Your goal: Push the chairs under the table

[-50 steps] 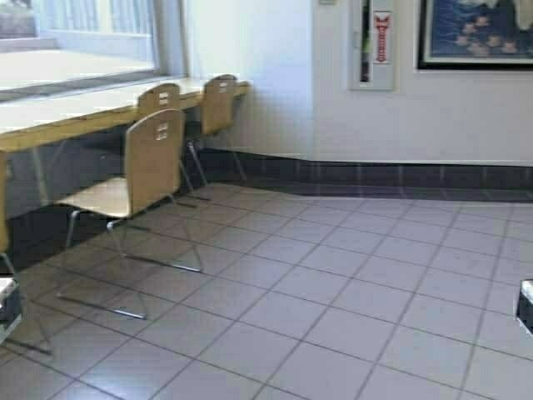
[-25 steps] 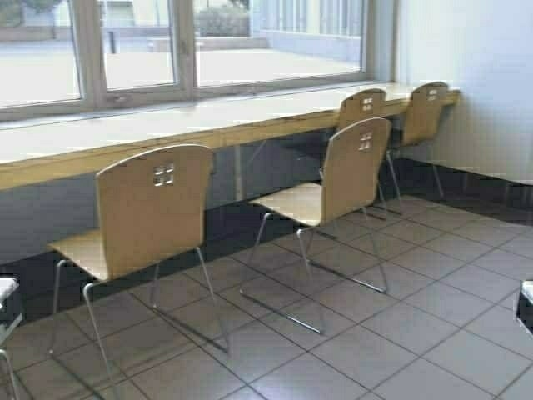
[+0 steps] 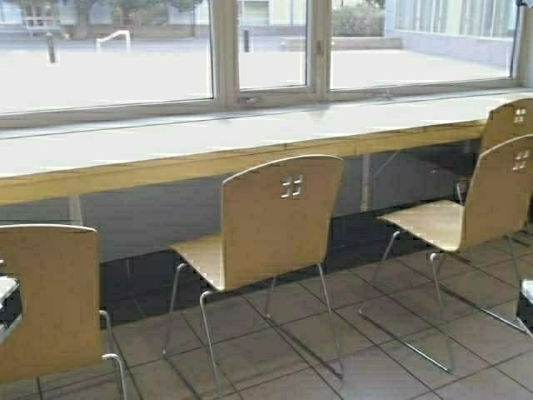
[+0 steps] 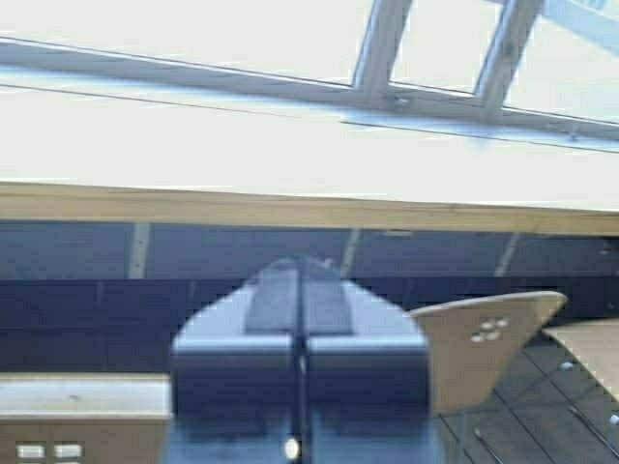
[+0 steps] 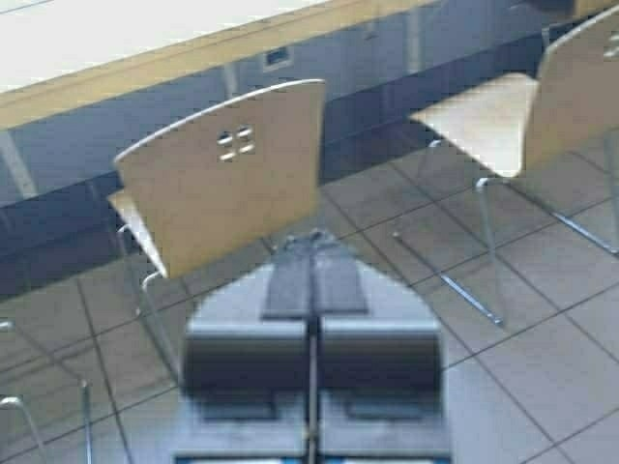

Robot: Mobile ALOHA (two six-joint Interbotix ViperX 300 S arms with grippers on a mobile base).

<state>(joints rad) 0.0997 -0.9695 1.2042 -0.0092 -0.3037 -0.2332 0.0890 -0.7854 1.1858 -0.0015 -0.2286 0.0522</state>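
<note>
Several tan plywood chairs stand pulled out from the long table (image 3: 166,171). One chair (image 3: 279,217) is straight ahead, another (image 3: 500,196) is at the right with one more (image 3: 510,121) behind it, and one (image 3: 46,300) is at the near left. My left gripper (image 4: 300,266) is shut and empty, held in the air facing the table edge (image 4: 290,208). My right gripper (image 5: 312,237) is shut and empty, just behind the middle chair's backrest (image 5: 227,174) and apart from it. Both arms show only at the high view's side edges.
A wide window (image 3: 266,50) runs behind the table. A dark tiled wall base (image 3: 141,225) lies under the table. Grey floor tiles (image 3: 391,367) spread between the chairs and me. Chrome chair legs (image 3: 212,350) reach back toward me.
The robot has turned to the left: the whole scene has shifted right, the wall corner has left view, and a further chair has come into view at the left.
</note>
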